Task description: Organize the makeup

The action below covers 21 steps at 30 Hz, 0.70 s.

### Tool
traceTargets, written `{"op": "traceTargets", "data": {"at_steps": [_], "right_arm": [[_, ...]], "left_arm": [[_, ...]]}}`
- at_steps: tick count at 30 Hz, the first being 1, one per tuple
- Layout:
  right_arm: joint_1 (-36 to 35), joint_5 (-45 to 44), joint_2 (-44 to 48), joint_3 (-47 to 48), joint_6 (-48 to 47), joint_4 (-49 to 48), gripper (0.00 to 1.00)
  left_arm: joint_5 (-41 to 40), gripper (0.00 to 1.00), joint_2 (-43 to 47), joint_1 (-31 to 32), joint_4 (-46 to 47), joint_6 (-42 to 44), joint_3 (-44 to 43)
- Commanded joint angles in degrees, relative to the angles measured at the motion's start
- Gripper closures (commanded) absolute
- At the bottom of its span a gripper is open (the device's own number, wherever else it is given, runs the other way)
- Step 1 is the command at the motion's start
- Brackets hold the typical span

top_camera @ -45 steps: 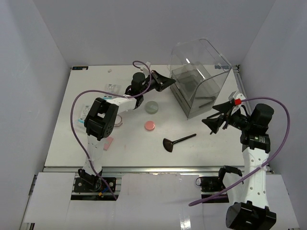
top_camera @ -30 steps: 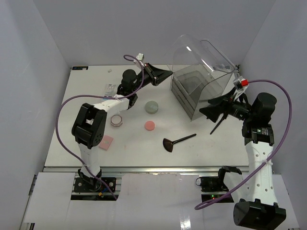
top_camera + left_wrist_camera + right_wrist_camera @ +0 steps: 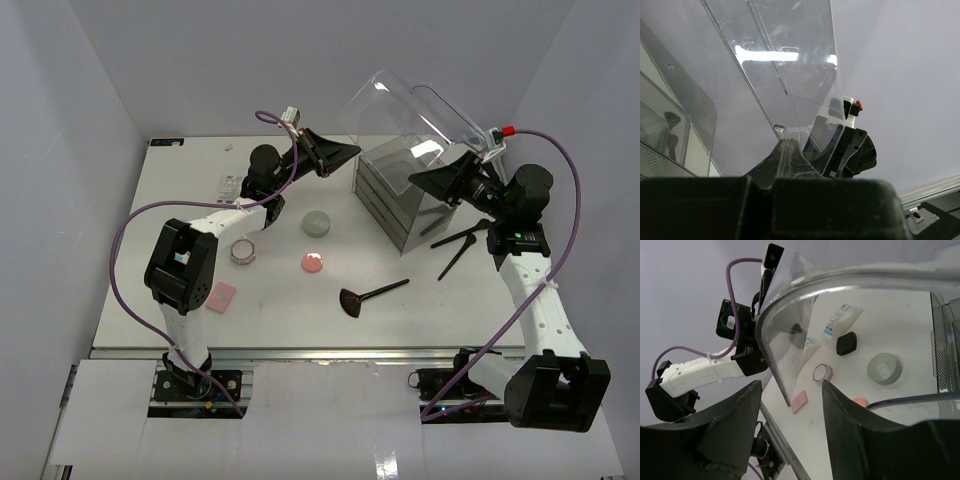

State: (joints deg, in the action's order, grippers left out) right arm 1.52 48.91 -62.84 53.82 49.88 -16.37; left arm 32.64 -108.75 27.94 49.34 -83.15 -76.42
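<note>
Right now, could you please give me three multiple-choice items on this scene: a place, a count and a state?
1. Relative to the box, where is the fan brush? A inside it; B atop it; C on the table, nearer the arms.
2. How many thin brushes lie right of the box? A two; B one; C four.
3. The lid is: A shut flat; B raised; C lying on the table.
Answers: C, it lies on bare table; A, two show there; B, it tilts upward.

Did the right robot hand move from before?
Yes. The right gripper went farther from the fan brush, back over the clear box.
</note>
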Motion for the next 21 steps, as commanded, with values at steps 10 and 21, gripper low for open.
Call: {"op": "traceTargets", "data": {"at_steps": [10,21], "right_arm": [[-3.22,-2.58,-1.69,2.35,0.11,-6.33,0.63],[-3.81,-3.12,-2.68,4.63,-0.18,-6.48,0.78]], "left_arm": [[0.21,1.0,3.61,0.53,2.18,0.58,0.08],[-0.34,0.9,5.29,0.4,-1.24,2.68,0.74]]}}
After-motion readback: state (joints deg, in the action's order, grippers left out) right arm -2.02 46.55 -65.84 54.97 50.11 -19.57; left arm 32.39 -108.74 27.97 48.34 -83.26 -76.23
